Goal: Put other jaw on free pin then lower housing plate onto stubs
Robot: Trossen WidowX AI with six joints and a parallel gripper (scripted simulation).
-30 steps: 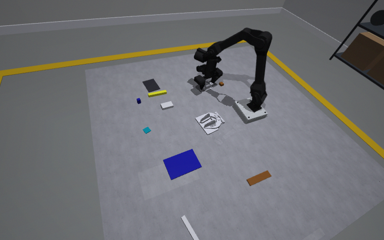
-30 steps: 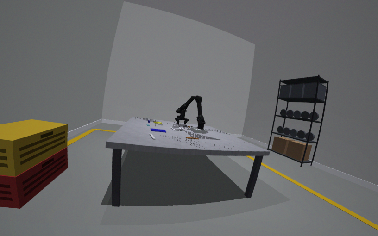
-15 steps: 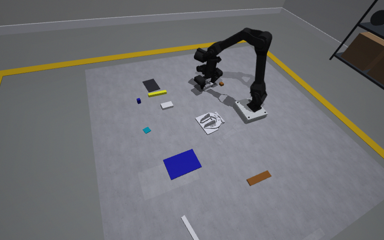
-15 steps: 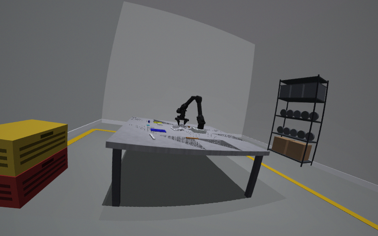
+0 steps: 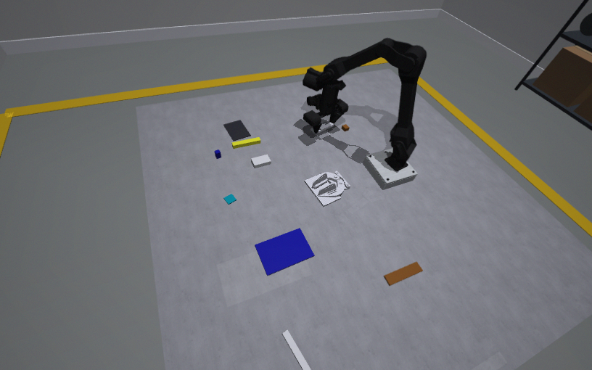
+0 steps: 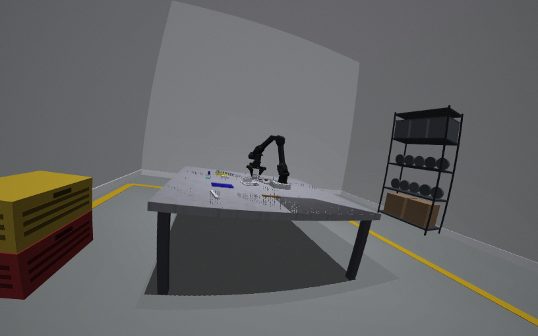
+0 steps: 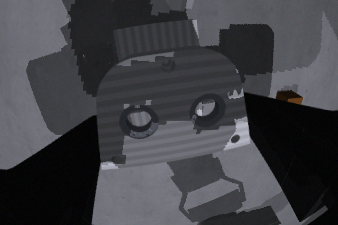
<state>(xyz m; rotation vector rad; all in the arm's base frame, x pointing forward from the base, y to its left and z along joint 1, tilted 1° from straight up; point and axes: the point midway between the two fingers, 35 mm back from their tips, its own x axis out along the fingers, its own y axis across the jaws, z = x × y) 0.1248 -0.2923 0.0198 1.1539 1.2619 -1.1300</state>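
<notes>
The pale housing plate, with two round ringed holes and rounded corners, lies between the fingers of my gripper. The black fingers touch its left and right sides, so the gripper is shut on it. The plate is low at the table's far side; whether it touches the table I cannot tell. The white base lies nearer the table's middle, away from the gripper, with the jaw parts on it. Pins, stubs and tooth contact are too small to tell.
A small orange block lies close beside the gripper. A white block, yellow bar, dark plate, blue block and teal tile lie left. A blue sheet and orange bar lie nearer.
</notes>
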